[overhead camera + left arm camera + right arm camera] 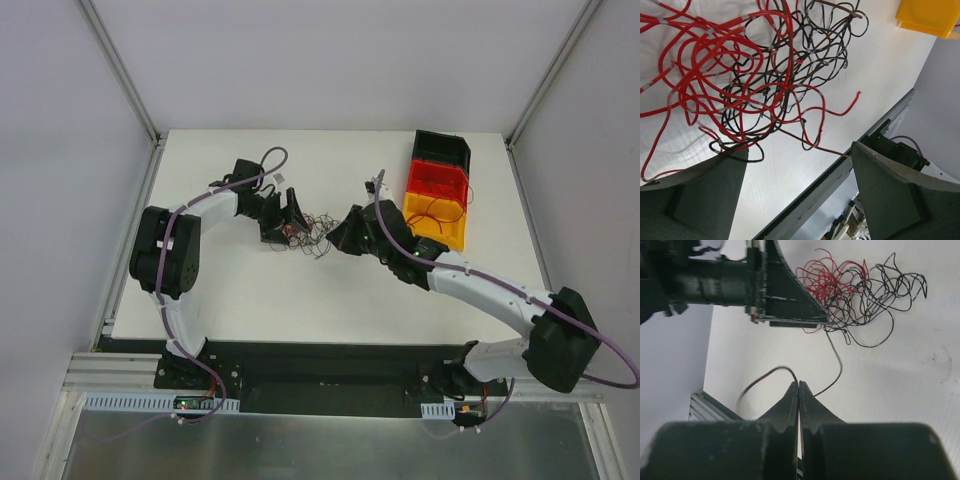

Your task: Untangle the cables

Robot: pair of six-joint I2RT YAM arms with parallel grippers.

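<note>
Holding left gripper wide apart at the edge of the cables; pinching right gripper shut on one dark strand trailing from them.

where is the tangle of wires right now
In the top view the tangle of wires lies on the table between the left gripper and the right gripper, which pinches one strand; the coloured bins sit to its right.

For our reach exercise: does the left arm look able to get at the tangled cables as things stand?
Probably yes: the left gripper stands open beside the cables, loops lying just ahead of its fingers, nothing between. The right gripper, shut on one dark strand, sits opposite.
</note>
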